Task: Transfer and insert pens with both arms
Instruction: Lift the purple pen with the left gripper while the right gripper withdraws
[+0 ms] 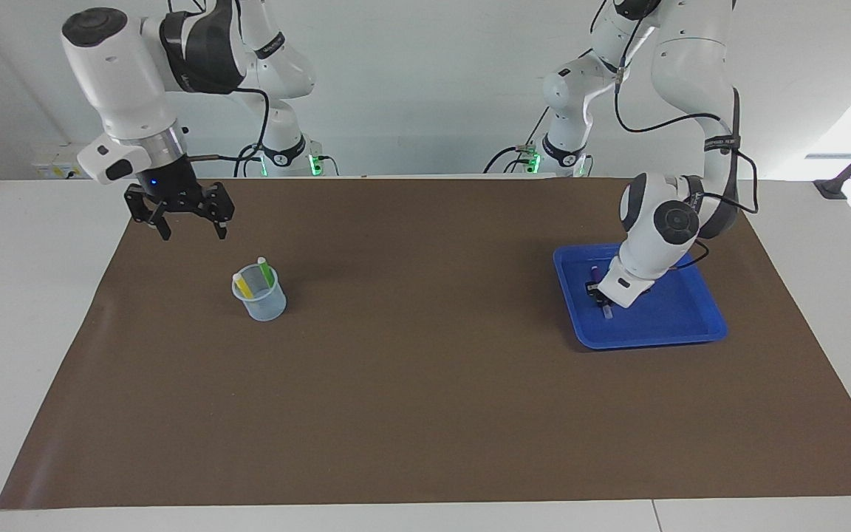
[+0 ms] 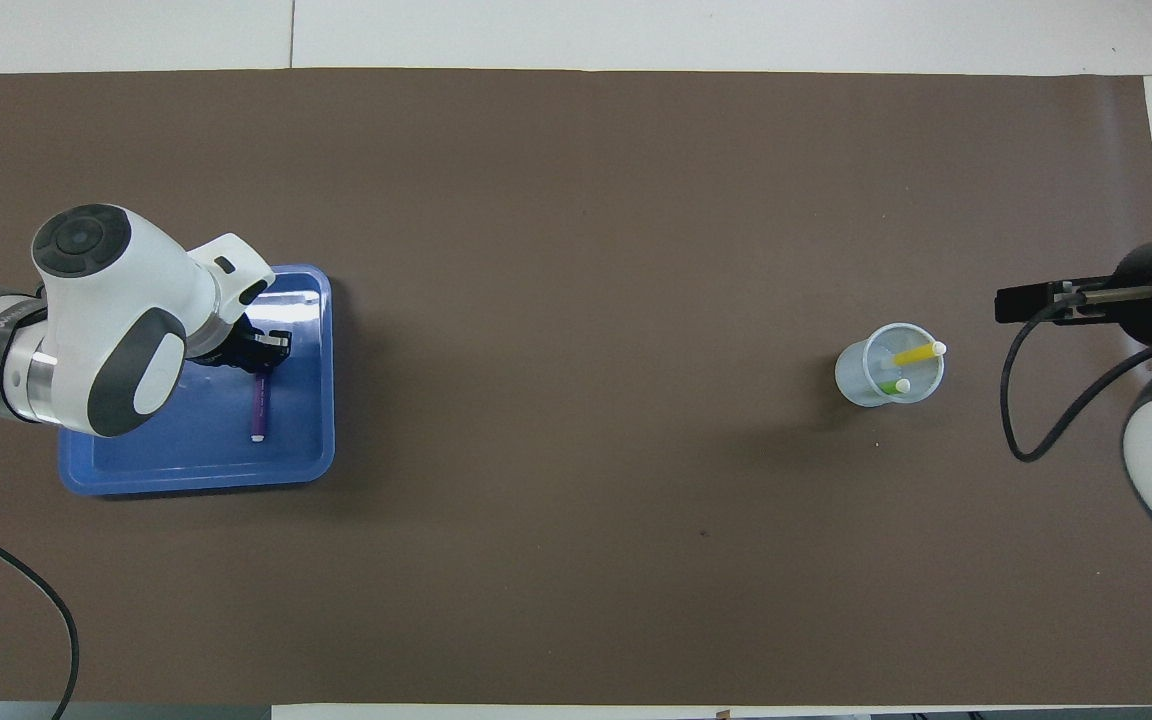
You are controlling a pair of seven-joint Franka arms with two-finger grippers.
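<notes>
A purple pen [image 2: 258, 405] lies in the blue tray [image 2: 166, 440] at the left arm's end of the table. My left gripper [image 1: 601, 295] is down in the tray [image 1: 680, 314], shut on that pen at one end. A clear cup [image 1: 259, 297] stands toward the right arm's end, holding a yellow pen [image 1: 242, 284] and a green pen [image 1: 266, 272], both leaning with whitish ends up. My right gripper [image 1: 189, 225] hangs open and empty above the mat, beside the cup [image 2: 888, 365] toward the table's end.
A brown mat [image 1: 425, 384] covers most of the white table. My two white arms [image 1: 285, 148] with green lights at their bases stand at the robots' edge.
</notes>
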